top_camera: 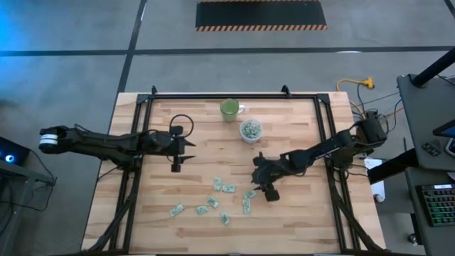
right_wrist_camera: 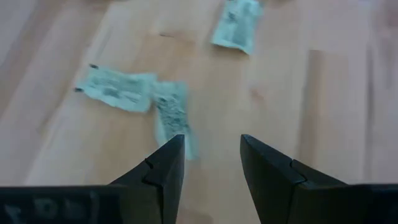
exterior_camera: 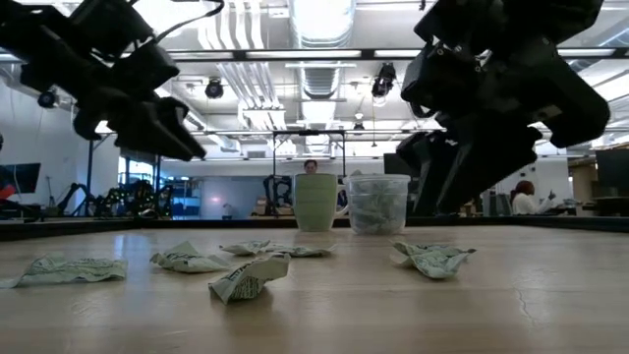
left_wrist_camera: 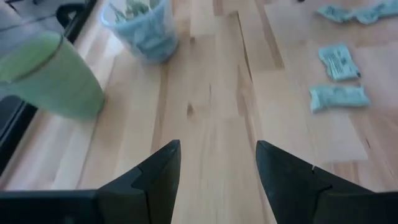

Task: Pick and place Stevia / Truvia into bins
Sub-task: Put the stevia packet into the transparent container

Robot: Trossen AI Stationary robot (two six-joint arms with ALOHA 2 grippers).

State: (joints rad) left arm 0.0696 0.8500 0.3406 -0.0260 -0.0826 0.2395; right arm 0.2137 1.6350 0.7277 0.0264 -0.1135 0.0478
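Several pale green and white sachets [top_camera: 227, 188] lie flat and scattered on the near middle of the wooden table; the low view shows them crumpled [exterior_camera: 248, 278]. The clear cup [top_camera: 250, 130] stands upright toward the far side with sachets inside, and it also shows in the left wrist view [left_wrist_camera: 142, 28]. My right gripper [top_camera: 269, 193] is open and hangs just above the right end of the scatter. In its wrist view [right_wrist_camera: 211, 155] one sachet [right_wrist_camera: 174, 115] lies beside one fingertip. My left gripper [top_camera: 175, 167] is open, raised left of the sachets, over bare wood [left_wrist_camera: 217, 162].
A green cup [top_camera: 229, 109] stands just left of and beyond the clear cup, and it also shows in the low view [exterior_camera: 315, 202]. A black frame [top_camera: 213, 95] runs along the table's far and side edges. Bare wood lies between the cups and the sachets.
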